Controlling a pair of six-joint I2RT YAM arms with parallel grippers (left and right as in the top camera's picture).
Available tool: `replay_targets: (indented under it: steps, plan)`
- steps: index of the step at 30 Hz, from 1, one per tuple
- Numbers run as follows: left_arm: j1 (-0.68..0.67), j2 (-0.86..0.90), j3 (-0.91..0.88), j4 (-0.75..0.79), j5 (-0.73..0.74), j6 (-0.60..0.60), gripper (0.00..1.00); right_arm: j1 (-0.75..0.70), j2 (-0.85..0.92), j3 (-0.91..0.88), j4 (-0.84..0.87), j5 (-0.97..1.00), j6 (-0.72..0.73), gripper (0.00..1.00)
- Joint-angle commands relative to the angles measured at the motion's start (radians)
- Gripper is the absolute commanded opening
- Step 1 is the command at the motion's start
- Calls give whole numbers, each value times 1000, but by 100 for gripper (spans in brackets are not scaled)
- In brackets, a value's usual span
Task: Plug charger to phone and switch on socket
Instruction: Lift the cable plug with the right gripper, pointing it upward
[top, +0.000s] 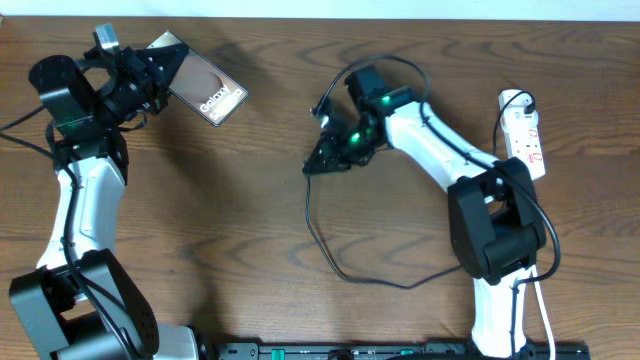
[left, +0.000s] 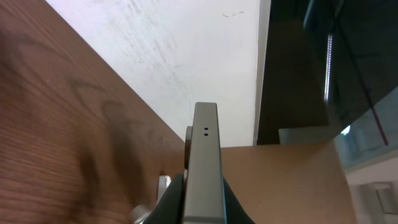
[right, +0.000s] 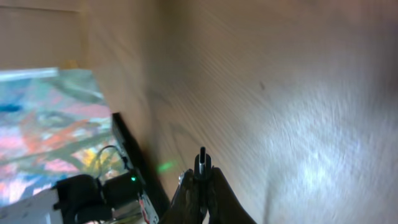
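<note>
Left gripper (top: 150, 80) is clamped tight on the phone (top: 205, 92). My jaws pinch its flat faces and the body sticks out past my fingertips. From my left wrist I see it edge-on, a slim grey edge with two tiny holes, standing straight up out of the grip. From overhead its glossy back faces up, tilted, and the white Galaxy lettering is readable.

Right gripper (right: 204, 186) is closed down narrow on the charger (top: 340, 270), right at its plug end. The small metal tip pokes out just beyond my fingertips, with the wooden table (top: 250, 200) ahead of it. The thin black cable drops away behind my right fingers, loops across the table towards my right arm's base and runs on under that arm.

The phone sits off to the left of my right gripper, well apart, with bare wood between them. The socket (top: 525, 135), a white power strip with red marks, lies far out to the right of my right gripper, past the arm's elbow, with neither gripper touching it.
</note>
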Motion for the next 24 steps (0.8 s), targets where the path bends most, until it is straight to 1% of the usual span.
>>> replay_targets:
  steps: [1, 5, 6, 8, 11, 15, 19, 24]
  plan:
    - [2, -19, 23, 13, 33, 76, 8, -51, 2, 18, 72, -259, -185, 1]
    - [2, -19, 23, 51, 84, 145, 7, -80, 2, 18, 150, -485, -356, 1]
    - [2, -19, 23, 74, 107, 160, 7, -85, 2, 18, 182, -534, -380, 1]
    - [2, -19, 23, 130, 158, 180, 7, -89, 2, 18, 264, -617, -383, 1]
    - [2, -19, 23, 232, 230, 188, 7, -80, 2, 18, 343, -617, -352, 1]
    - [-6, -19, 23, 357, 293, 187, 7, -45, 2, 18, 383, -618, -353, 1]
    - [-17, -19, 23, 356, 290, 188, 7, -26, 2, 18, 406, -600, -349, 1]
    - [-16, -19, 23, 356, 289, 187, 7, -32, 2, 18, 398, -358, -216, 1]
